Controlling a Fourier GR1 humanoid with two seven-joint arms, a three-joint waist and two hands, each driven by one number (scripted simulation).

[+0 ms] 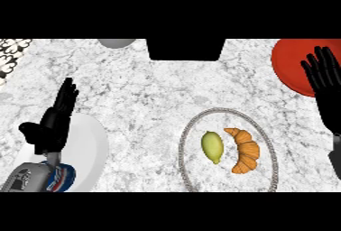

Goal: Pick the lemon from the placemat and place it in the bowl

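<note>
Yellow-green lemon (212, 147) is sitting on the round grey-rimmed placemat (188, 135), just left of a croissant (243, 156), nothing touching it. Right hand (326, 85) is hovering up by the red bowl (286, 63), fingers straight, carrying nothing. Left hand (53, 122) is resting over the white plate (93, 149), fingers straight up, also carrying nothing. Looks like the reach step is only beginning. Next move is calling for the right hand to drop down-left onto the lemon, curl round it without catching the croissant, then carry it across to the bowl.
</note>
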